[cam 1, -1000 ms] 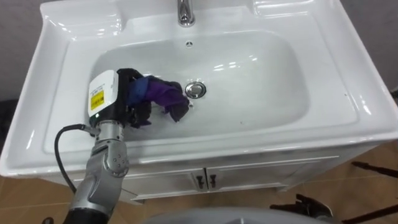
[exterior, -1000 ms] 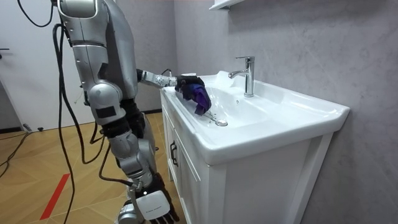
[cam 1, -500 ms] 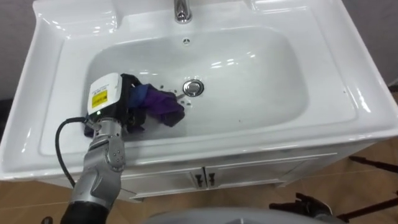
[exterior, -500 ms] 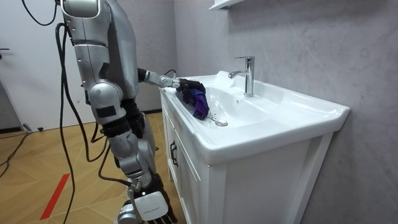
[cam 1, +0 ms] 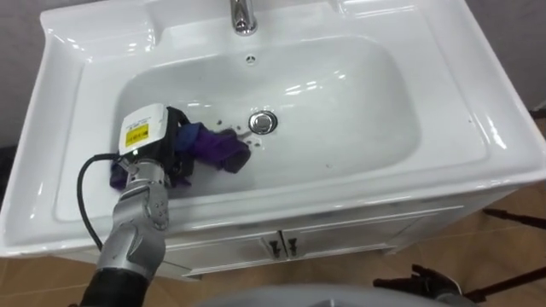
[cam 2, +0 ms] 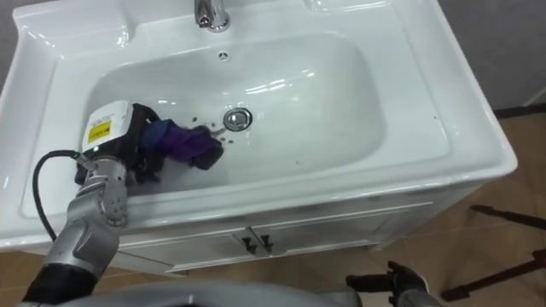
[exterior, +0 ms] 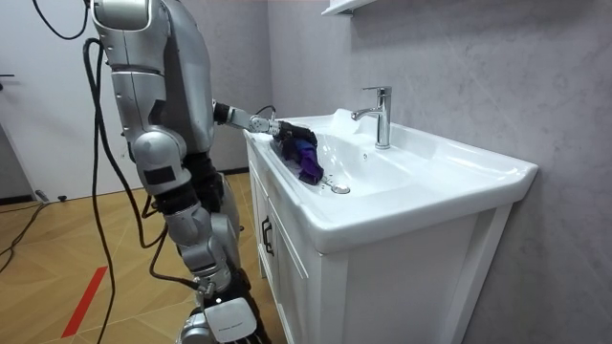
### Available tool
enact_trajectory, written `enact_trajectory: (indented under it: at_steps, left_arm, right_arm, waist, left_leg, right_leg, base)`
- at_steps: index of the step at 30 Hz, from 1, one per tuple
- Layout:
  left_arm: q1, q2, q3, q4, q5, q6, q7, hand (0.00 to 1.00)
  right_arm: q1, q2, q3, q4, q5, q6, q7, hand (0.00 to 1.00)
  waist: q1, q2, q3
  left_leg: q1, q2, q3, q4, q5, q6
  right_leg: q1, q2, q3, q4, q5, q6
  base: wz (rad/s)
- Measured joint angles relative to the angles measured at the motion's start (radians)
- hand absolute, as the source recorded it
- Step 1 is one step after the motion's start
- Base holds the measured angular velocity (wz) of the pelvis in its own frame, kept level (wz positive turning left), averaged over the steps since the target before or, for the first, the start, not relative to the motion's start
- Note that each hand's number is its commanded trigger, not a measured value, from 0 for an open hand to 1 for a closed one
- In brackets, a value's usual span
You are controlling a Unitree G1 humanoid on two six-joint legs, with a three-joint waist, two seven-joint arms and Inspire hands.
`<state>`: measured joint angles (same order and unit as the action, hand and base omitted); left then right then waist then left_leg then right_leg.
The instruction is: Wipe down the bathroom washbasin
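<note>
My left hand (cam 1: 158, 141) lay knuckles-up in the glossy white basin (cam 1: 367, 128), its dark fingers curled round a crumpled purple cloth (cam 1: 217, 147). The cloth's long axis ran from the hand toward the round metal drain (cam 1: 264, 122), with its soft bunched end just beside it. My right hand (exterior: 228, 323) hung low by the cabinet (exterior: 287, 248).

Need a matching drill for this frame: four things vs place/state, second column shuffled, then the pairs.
Things:
1. cloth
2. drain
3. tap
4. right hand

Place or state:
a. at the middle of the back rim of the basin
b. hanging low, beside the cabinet
c. purple, gripped by the left hand on the basin's left slope
d. metal, at the bottom of the basin, just right of the cloth

Pairs: 1-c, 2-d, 3-a, 4-b
</note>
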<state>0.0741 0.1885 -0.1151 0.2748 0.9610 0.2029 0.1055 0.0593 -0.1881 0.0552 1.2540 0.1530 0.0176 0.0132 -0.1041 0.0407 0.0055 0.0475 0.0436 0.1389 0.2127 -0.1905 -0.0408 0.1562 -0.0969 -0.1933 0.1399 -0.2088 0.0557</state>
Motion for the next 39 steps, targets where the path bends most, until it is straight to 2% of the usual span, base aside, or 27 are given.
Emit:
enact_trajectory:
  at_steps: [4, 8, 13, 17, 20, 21, 23, 30, 34, 39]
  left_arm:
    - [-0.028, 0.003, -0.005, 0.003, 0.037, 0.018, -0.037, 1.0]
    - [-0.076, 0.013, -0.005, 0.057, 0.039, 0.026, -0.056, 1.0]
    - [-0.079, 0.013, -0.006, 0.075, 0.088, 0.028, -0.059, 1.0]
    - [-0.079, 0.013, -0.007, 0.096, 0.095, 0.026, -0.05, 1.0]
    - [-0.085, 0.012, -0.008, 0.153, 0.093, 0.005, -0.02, 1.0]
    - [-0.087, 0.01, -0.008, 0.178, 0.093, -0.008, -0.011, 1.0]
    - [-0.095, 0.009, -0.008, 0.215, 0.092, -0.018, -0.006, 1.0]
    - [-0.123, 0.002, -0.004, 0.282, 0.089, -0.022, -0.005, 1.0]
    - [-0.124, 0.002, -0.003, 0.285, 0.063, -0.022, -0.001, 1.0]
    - [-0.125, 0.002, 0.003, 0.288, 0.024, -0.022, 0.0, 1.0]
  right_arm:
    - [0.006, -0.001, 0.0, -0.015, -0.004, 0.006, -0.007, 0.0]
    - [0.001, -0.005, 0.0, -0.015, -0.004, 0.006, -0.013, 0.0]
    - [0.014, -0.005, 0.001, -0.048, -0.007, 0.007, -0.034, 0.0]
    - [0.02, -0.004, 0.0, -0.053, -0.006, 0.006, -0.053, 0.0]
    - [0.019, -0.006, 0.0, -0.045, -0.002, 0.006, -0.058, 0.0]
    - [0.02, -0.007, 0.001, -0.045, -0.002, 0.006, -0.058, 0.0]
    - [0.021, -0.008, 0.0, -0.045, -0.003, 0.006, -0.062, 0.0]
    - [0.03, -0.005, -0.029, -0.046, -0.003, 0.008, -0.054, 0.0]
    - [0.028, 0.001, -0.032, -0.047, 0.01, 0.026, -0.055, 0.0]
    - [0.026, 0.0, -0.033, -0.047, 0.008, 0.028, -0.054, 0.0]
  waist:
    - [-0.005, 0.005, 0.002]
    - [-0.007, 0.016, 0.0043]
    - [-0.007, 0.018, 0.0034]
    - [-0.008, 0.02, 0.0016]
    - [-0.007, 0.019, 0.0019]
    - [-0.007, 0.021, -0.0056]
    - [-0.007, 0.026, -0.008]
    - [-0.001, 0.023, -0.008]
    - [0.0, 0.016, -0.0084]
    - [0.002, 0.016, -0.0084]
  left_leg:
    - [-0.002, 0.001, 0.0, 0.001, 0.0, 0.0]
    - [-0.004, 0.001, 0.0, 0.001, 0.0, 0.0]
    - [-0.002, 0.002, 0.003, -0.001, 0.0, 0.0]
    - [0.0, 0.002, 0.008, 0.0, 0.0, 0.0]
    - [0.018, 0.002, 0.013, -0.008, 0.0, 0.0]
    - [0.023, 0.002, 0.016, -0.009, 0.0, 0.0]
    - [0.035, 0.002, 0.023, -0.015, 0.001, 0.0]
    - [0.068, 0.004, 0.054, -0.026, 0.0, 0.0]
    - [0.069, 0.004, 0.056, -0.026, 0.0, 0.0]
    - [0.07, 0.004, 0.06, -0.026, 0.0, 0.0]
  right_leg:
    - [0.001, 0.0, -0.001, 0.004, 0.0, 0.0]
    - [-0.002, 0.0, 0.001, 0.01, 0.0, 0.0]
    - [-0.003, 0.0, 0.002, 0.011, 0.0, 0.0]
    - [-0.004, -0.001, 0.006, 0.011, 0.0, 0.0]
    - [0.003, 0.0, 0.013, 0.011, 0.0, 0.0]
    - [0.005, 0.0, 0.016, 0.011, 0.0, 0.0]
    - [0.01, 0.0, 0.024, 0.011, 0.0, 0.0]
    - [0.023, 0.001, 0.057, 0.011, -0.001, 0.001]
    - [0.021, 0.001, 0.061, 0.011, -0.001, 0.002]
    - [0.019, 0.002, 0.066, 0.01, -0.001, 0.002]
  base:
    - [0.0]
    - [0.0]
    - [-0.01]
    - [-0.03]
    - [-0.05]
    - [-0.1]
    - [-0.1]
    - [-0.12]
    - [-0.03]
    - [-0.01]
